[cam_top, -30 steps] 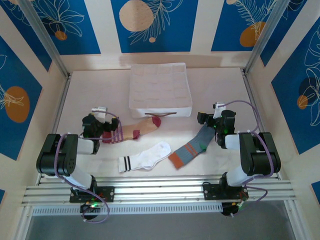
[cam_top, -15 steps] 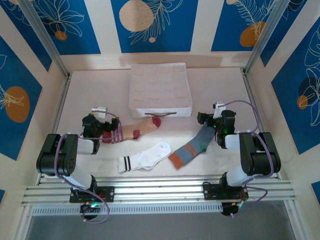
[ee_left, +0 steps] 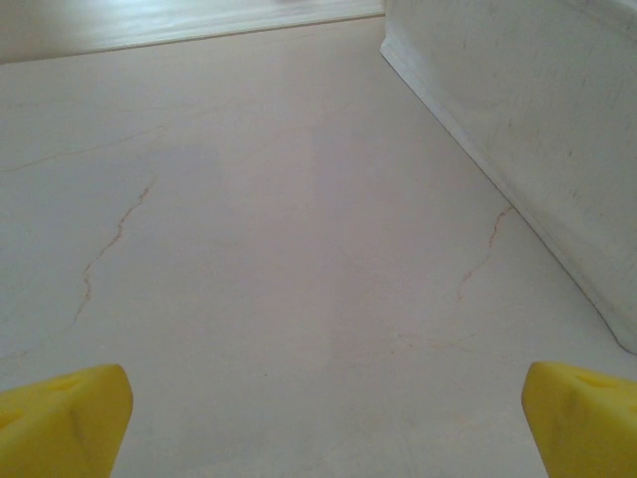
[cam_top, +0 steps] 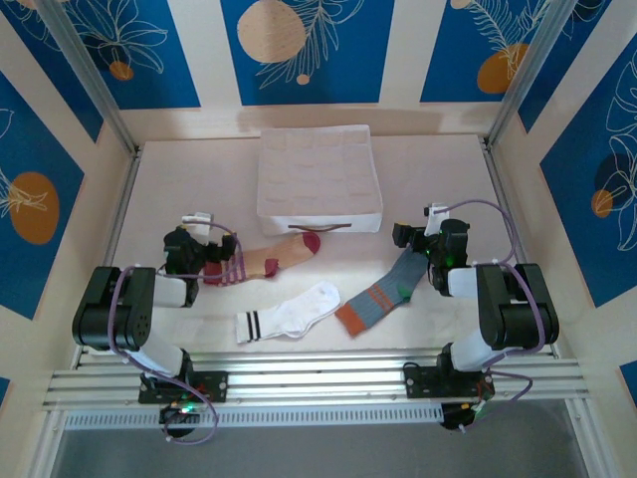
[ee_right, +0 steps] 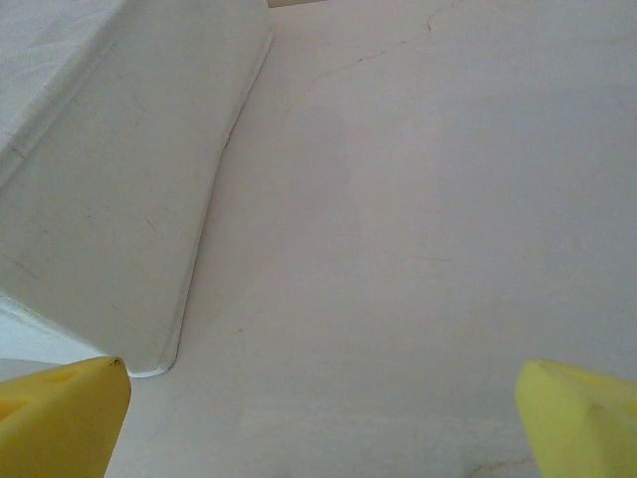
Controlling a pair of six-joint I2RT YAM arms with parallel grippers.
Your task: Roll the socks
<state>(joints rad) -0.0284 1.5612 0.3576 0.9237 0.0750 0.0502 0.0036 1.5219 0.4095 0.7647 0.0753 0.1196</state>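
Note:
Three socks lie flat on the table in the top view. The tan sock [cam_top: 271,258] with a maroon toe and striped cuff is nearest my left gripper [cam_top: 189,245]. The white sock [cam_top: 291,313] with black cuff stripes lies in the middle near the front. The grey sock [cam_top: 383,292] with one orange end reaches toward my right gripper [cam_top: 430,241]. Both arms sit folded near their bases. In the left wrist view the left gripper [ee_left: 328,423] is open over bare table, its yellow fingertips [ee_left: 62,418] far apart. The right gripper [ee_right: 323,418] is open too, nothing between its fingertips [ee_right: 582,418].
A white fabric compartment box [cam_top: 318,179] stands at the back middle of the table. Its wall shows to the right in the left wrist view [ee_left: 537,119] and to the left in the right wrist view [ee_right: 109,149]. Metal frame posts and patterned walls close in the table.

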